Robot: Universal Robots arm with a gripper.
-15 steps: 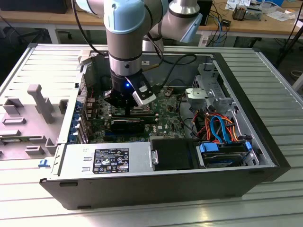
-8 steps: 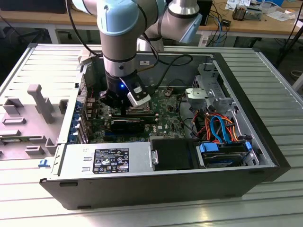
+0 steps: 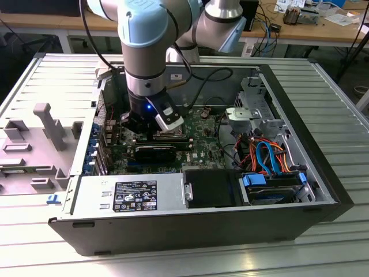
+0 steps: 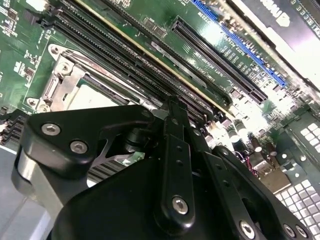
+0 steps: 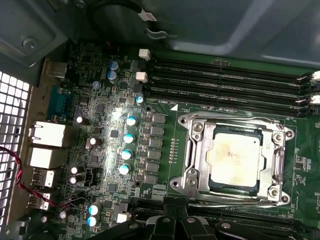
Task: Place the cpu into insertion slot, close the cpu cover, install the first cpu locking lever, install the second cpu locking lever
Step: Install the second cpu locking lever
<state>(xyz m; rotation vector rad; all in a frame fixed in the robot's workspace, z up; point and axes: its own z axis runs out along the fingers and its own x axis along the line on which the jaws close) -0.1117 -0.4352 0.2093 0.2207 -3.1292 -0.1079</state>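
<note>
- One robot arm (image 3: 144,46) in the exterior view, reaching down into an open computer case (image 3: 196,225) lying on a slatted metal surface (image 3: 340,115).
- Black tool (image 3: 151,131) low over the green board (image 3: 202,147), near the middle of the case; fingers hidden from here, so cannot tell whether spread or closed.
- Bundle of orange and blue cables (image 3: 266,156) toward the exterior view's right, beside a metal drive cage (image 3: 253,112).
- Grey moulded tray (image 3: 40,144) on the surface at the exterior view's left, outside the case.
- Long wooden bench (image 3: 300,29) with loose items behind the case.
- Close-up of the tool's black linkage (image 4: 170,165) in the second wrist view, fingertips out of sight; opening still not readable.
- Behind that linkage, a corner of the cpu cover (image 4: 67,75), with long black memory slots (image 4: 125,55) and card slots (image 4: 220,57) running alongside.
- Clear look at the insertion slot (image 5: 232,160) in the first wrist view: cpu (image 5: 235,159) seated flat inside it, silvery top showing through the window of the cpu cover, which lies down around the chip.
- Row of small round capacitors (image 5: 130,145) beside the slot; memory slots on two opposite sides of it.
- Top of the tool's black links at the frame edge, just beside the slot.
</note>
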